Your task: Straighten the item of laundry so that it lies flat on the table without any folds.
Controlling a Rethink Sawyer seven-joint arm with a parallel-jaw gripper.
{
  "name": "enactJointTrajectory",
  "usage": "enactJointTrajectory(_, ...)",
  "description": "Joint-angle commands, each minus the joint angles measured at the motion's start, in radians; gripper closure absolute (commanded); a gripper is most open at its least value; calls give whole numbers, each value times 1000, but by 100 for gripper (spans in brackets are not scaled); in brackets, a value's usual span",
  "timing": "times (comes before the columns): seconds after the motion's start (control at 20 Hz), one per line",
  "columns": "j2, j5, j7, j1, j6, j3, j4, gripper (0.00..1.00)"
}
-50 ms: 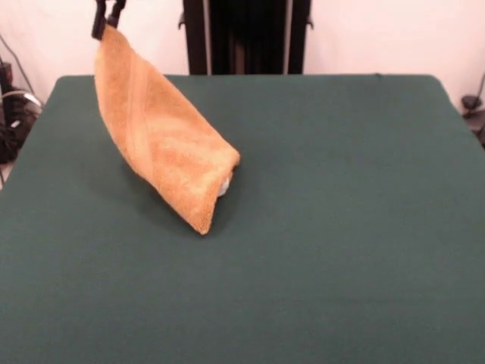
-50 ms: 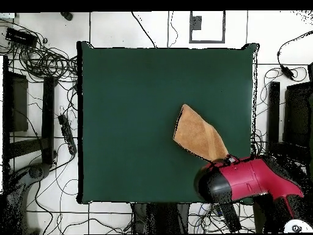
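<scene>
Where the front view cuts off at its top edge, only the black tips of the gripper (image 1: 108,17) show, and they are pinched on the top corner of the towel (image 1: 163,136); the rest of the arm is out of the picture. From that held corner the towel hangs down and slants to the right, folded over on itself so that its inner side is hidden. Its lower end rests on the table (image 1: 341,227), left of the middle, while the upper part is lifted clear of the green top. A woven band runs down the cloth near its left edge. At the lower right fold a small white bit peeks out, likely the tag, though it is too small to be sure. A faint shadow lies on the green surface under and left of the cloth. Cables (image 1: 17,114) lie beyond the table's left edge, partly cut off.

Seen from overhead, the red and black arm (image 2: 254,180) reaches over the table's lower right corner and covers the gripper, so the fingers themselves are hidden here. The towel (image 2: 197,134) shows as a tan tapering shape, wide at its upper left end and narrowing toward the arm, where its held corner vanishes under the black wrist. It lies right of the table's middle. The table (image 2: 122,92) is bare elsewhere, and no containers stand on it. Cables (image 2: 43,61) sprawl on the tiled floor around it
</scene>
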Motion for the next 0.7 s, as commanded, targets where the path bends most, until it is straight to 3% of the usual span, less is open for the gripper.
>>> enactJointTrajectory(0.05, -76, -61, -295, 19, 140, -10, 61, 100)
enactJointTrajectory(0.3, -131, -82, -372, -25, 151, -9, 46, 100)
enactJointTrajectory(0.7, -291, 16, -570, -135, 152, 14, 66, 100)
